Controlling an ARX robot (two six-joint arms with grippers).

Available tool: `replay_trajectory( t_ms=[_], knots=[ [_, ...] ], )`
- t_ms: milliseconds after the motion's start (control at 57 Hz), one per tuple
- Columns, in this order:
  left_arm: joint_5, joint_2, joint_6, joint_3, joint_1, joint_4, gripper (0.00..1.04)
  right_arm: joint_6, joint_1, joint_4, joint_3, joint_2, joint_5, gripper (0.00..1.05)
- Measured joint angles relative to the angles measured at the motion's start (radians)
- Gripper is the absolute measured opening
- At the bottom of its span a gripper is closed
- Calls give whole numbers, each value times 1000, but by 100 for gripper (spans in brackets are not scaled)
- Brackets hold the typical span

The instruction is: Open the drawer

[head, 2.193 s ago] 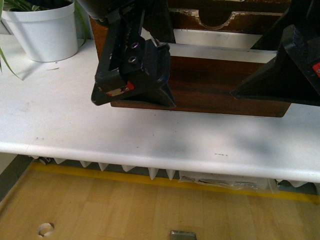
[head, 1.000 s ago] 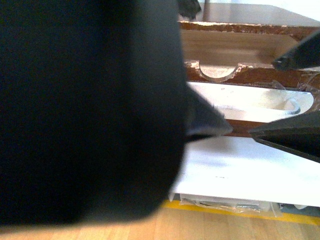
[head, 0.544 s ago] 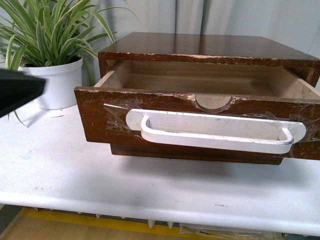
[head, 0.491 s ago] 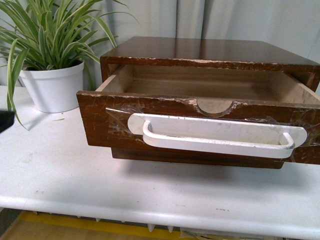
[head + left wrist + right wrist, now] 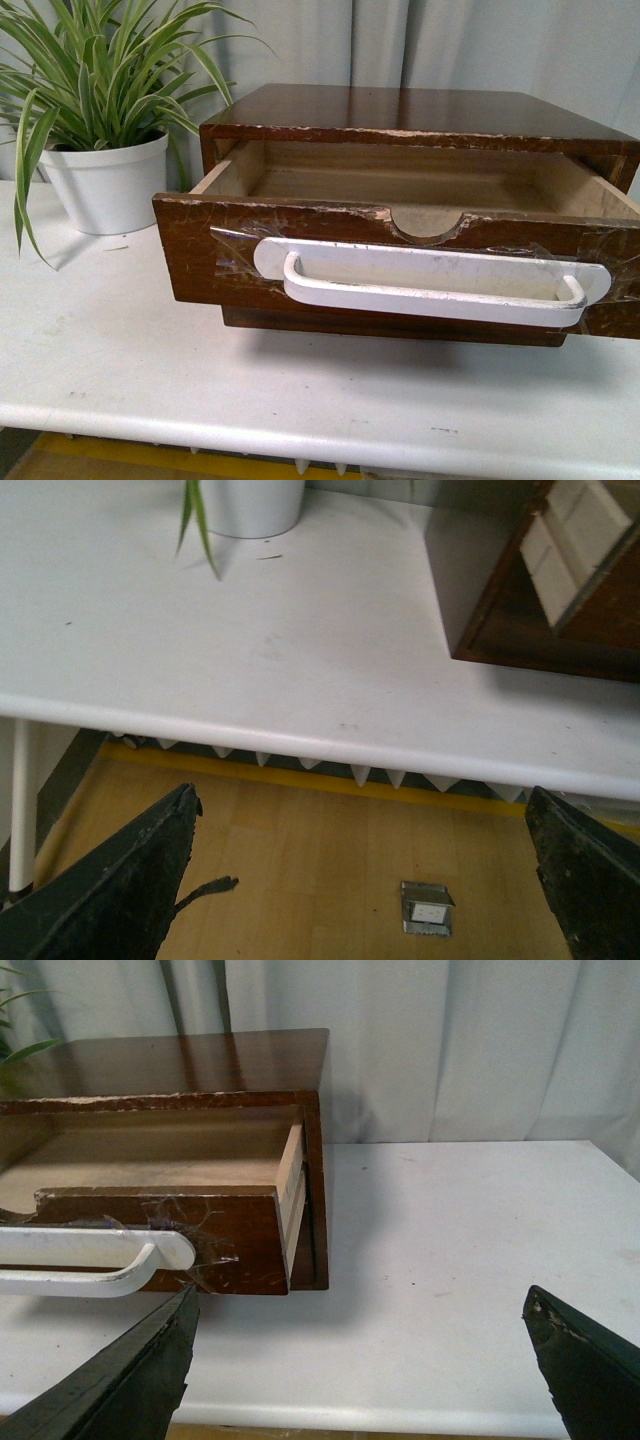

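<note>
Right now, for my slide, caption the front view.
Drawer pulled open on white table, white handle forward, potted plant beside.

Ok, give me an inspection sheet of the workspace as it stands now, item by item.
Surface: white table, faint scuff marks.
Job's things: drawer pulled partway out of its dark wooden case; pale inside looks empty; white handle taped on the front.
Clutter: potted plant to the left of the case.
End effectors: left end effector and right end effector both open, holding nothing, apart from the drawer.
Cables: a short dark strand by the left finger, unclear what it is.
Surroundings: pale curtain behind; wooden floor with a yellow strip; small metal piece on the floor.
</note>
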Motion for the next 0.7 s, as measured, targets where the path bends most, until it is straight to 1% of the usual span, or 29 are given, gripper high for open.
replay_trajectory(
  t_ms=[140,175,211,246,263,281,298,316,351,368,404,421,491,702],
  knots=[
    [5,-3,-8,0,0,0,99,10,0,2,-1,-2,-1,96],
    [11,-12,-5,-6,3,10,98,0,-2,24,-10,-7,8,91],
    [30,-61,8,-51,5,99,91,-14,-8,43,-22,-16,6,84],
    [-11,-111,16,-93,-17,159,86,-21,-18,47,-30,-24,1,79],
    [-47,-141,22,-115,-43,188,82,-25,-24,48,-34,-28,-6,76],
    [-68,-166,24,-127,-71,206,79,-27,-36,47,-37,-31,-24,73],
    [-85,-179,26,-129,-93,216,75,-31,-64,47,-43,-37,-68,68],
    [-87,-183,27,-129,-102,219,73,-31,-77,47,-46,-39,-89,67],
    [-88,-192,34,-129,-124,231,66,-35,-131,47,-56,-45,-140,59],
    [-88,-194,34,-129,-127,231,64,-37,-142,47,-58,-48,-147,58],
    [-90,-196,38,-129,-133,231,57,-39,-167,47,-61,-54,-156,51],
    [-93,-196,38,-129,-134,231,55,-40,-171,47,-63,-55,-156,49],
    [-101,-196,40,-129,-134,231,43,-40,-185,48,-72,-63,-155,36],
    [-100,-196,45,-129,-135,231,7,-43,-185,50,-95,-82,-159,1]
  ],
)
